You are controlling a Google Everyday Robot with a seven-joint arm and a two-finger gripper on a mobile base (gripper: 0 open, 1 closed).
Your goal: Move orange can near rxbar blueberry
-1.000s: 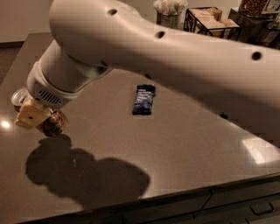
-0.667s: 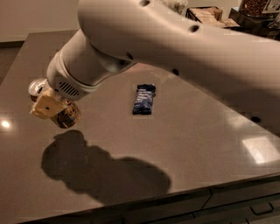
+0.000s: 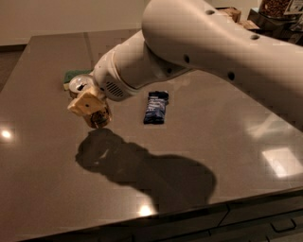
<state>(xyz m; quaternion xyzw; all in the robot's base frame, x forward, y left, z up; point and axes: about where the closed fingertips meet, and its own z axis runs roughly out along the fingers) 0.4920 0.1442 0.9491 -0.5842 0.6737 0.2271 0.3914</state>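
Observation:
The orange can (image 3: pixel 98 117) is tilted in my gripper (image 3: pixel 89 105), with its silver top pointing up-left, and it hangs above the dark table, casting a shadow below. The gripper is shut on the can, and a tan finger (image 3: pixel 85 101) lies across its side. The rxbar blueberry (image 3: pixel 156 107), a flat dark blue wrapper, lies on the table to the right of the gripper, about a can's length or more away. My large white arm reaches in from the upper right.
A green sponge (image 3: pixel 71 74) lies on the table just behind the gripper, partly hidden by it. The table's front edge (image 3: pixel 189 212) runs along the bottom. Shelves with clutter (image 3: pixel 279 14) stand at the far right.
The gripper has carried the can to the right, closer to the blue bar. The arm has shifted, and the sponge now shows behind the gripper.

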